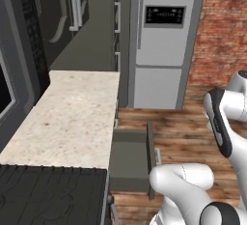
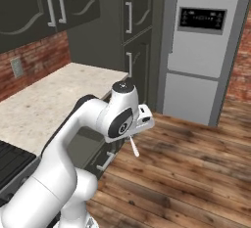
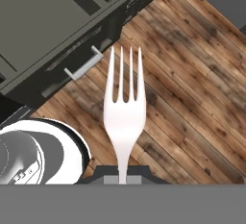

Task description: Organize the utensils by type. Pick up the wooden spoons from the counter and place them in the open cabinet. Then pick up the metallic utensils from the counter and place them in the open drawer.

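Observation:
My gripper [image 3: 123,172] is shut on the handle end of a silvery fork [image 3: 124,107], one of the metallic utensils, whose tines point away from the hand. In the right base view the gripper [image 2: 131,136] hangs off the counter's [image 2: 49,95] front edge, and the fork [image 2: 134,147] slants down over the wooden floor. The open drawer [image 1: 128,159] juts out below the counter [image 1: 72,118]. In the hand view the drawer [image 3: 43,21] lies up and left of the fork, past its front panel and silver handle [image 3: 84,63]. The wooden spoons are out of view.
A silver fridge [image 1: 161,40] stands past the counter's far end. The black stovetop [image 1: 48,195] adjoins the counter's near end. Dark wall cabinets [image 2: 49,2] hang above the counter. Wooden floor [image 2: 196,163] stretches to the right.

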Available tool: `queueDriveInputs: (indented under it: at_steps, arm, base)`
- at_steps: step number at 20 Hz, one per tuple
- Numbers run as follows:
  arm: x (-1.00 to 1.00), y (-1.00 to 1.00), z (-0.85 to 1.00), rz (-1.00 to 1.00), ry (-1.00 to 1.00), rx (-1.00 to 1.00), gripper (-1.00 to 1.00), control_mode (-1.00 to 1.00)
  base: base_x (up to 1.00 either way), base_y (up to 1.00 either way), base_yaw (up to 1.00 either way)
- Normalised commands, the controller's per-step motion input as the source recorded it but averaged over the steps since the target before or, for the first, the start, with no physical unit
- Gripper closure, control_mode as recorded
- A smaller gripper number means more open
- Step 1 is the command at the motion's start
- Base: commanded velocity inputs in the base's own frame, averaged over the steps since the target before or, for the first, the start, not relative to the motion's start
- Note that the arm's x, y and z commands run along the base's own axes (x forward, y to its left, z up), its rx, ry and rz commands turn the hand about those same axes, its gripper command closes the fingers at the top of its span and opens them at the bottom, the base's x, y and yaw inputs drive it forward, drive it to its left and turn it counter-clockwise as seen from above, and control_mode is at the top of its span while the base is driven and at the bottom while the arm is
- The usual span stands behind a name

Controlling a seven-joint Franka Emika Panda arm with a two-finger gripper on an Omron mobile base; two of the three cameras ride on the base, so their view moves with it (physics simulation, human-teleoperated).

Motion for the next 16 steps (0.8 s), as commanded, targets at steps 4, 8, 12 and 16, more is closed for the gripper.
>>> queueDriveInputs:
  at_steps: [4, 8, 12, 16]
  arm:
    - [0.0, 0.0, 0.0, 0.0, 0.0, 0.0, 1.0, 1.0]
    - [0.0, 0.0, 0.0, 0.0, 0.0, 0.0, 1.0, 1.0]
    - [0.0, 0.0, 0.0, 0.0, 0.0, 0.0, 1.0, 1.0]
    - [0.0, 0.0, 0.0, 0.0, 0.0, 0.0, 1.0, 1.0]
  base:
    - [0.19, 0.06, -0.02]
    - [0.0, 0.0, 0.0]
    - [0.0, 0.0, 0.0]
    - [0.0, 0.0, 0.0]
